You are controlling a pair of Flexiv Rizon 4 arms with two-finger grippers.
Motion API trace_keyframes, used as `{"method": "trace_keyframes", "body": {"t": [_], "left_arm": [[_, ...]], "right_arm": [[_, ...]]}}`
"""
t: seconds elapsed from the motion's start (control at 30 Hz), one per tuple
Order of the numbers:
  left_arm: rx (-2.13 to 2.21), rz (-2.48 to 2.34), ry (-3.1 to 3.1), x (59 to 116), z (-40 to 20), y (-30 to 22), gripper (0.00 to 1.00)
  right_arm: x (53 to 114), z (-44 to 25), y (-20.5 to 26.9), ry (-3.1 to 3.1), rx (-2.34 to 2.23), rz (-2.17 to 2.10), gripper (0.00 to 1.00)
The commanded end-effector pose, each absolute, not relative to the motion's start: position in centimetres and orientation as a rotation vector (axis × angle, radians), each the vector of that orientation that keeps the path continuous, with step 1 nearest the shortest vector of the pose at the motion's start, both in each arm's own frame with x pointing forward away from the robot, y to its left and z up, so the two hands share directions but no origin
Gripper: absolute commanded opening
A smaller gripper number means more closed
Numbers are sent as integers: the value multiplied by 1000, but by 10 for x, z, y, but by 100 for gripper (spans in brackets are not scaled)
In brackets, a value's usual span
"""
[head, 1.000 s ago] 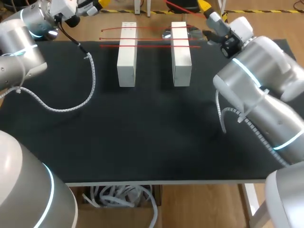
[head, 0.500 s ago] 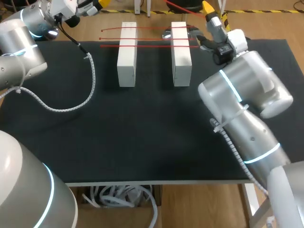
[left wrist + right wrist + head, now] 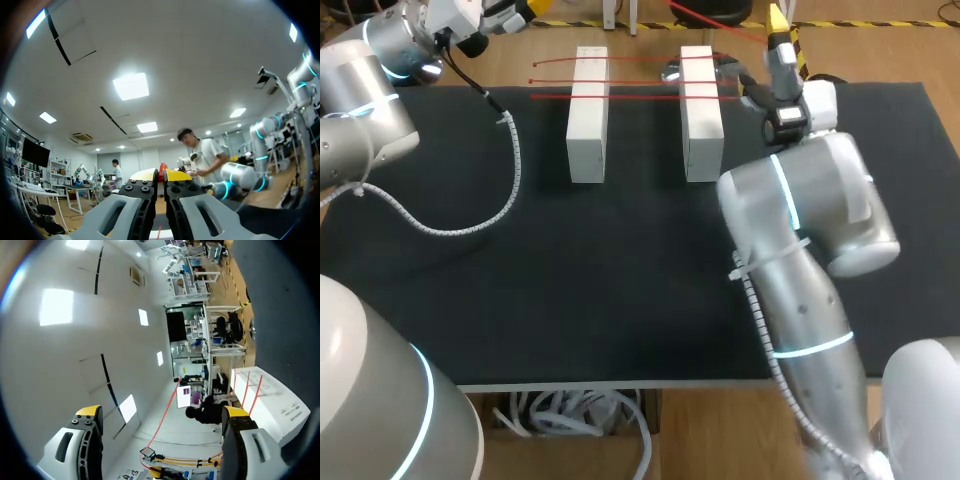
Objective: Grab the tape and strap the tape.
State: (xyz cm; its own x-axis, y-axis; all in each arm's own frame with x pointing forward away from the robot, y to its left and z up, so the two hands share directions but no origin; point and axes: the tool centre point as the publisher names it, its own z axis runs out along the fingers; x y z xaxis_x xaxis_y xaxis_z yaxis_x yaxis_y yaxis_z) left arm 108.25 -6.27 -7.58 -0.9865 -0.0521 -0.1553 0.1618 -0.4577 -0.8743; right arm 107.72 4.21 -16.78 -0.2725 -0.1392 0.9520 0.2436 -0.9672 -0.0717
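Hovering spread wide, right gripper (image 3: 162, 411) has red tapes (image 3: 246, 388) on white blocks (image 3: 274, 401) beside one finger. Left gripper (image 3: 161, 175) closed, tips together.

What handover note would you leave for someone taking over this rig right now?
Left gripper: shut, pointing upward past the far left corner of the table; it holds a red tape.
Right gripper: open, empty, past the far edge near the tapes' right ends.
Three red tapes lie across the two white blocks, none gripped.
Done: a red tape grabbed by the left gripper.
Left: strap the held tape.
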Motion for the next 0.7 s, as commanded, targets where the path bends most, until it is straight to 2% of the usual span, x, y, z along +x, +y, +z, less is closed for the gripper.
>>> {"method": "trace_keyframes", "body": {"t": [0.03,0.7], "left_arm": [[155,-2570,1564,1081,-75,-63,0],[155,-2570,1564,1081,-75,-63,0]], "right_arm": [[1081,-172,51,699,-1900,-2594,100],[1081,-146,49,723,-1813,-2628,100]]}}
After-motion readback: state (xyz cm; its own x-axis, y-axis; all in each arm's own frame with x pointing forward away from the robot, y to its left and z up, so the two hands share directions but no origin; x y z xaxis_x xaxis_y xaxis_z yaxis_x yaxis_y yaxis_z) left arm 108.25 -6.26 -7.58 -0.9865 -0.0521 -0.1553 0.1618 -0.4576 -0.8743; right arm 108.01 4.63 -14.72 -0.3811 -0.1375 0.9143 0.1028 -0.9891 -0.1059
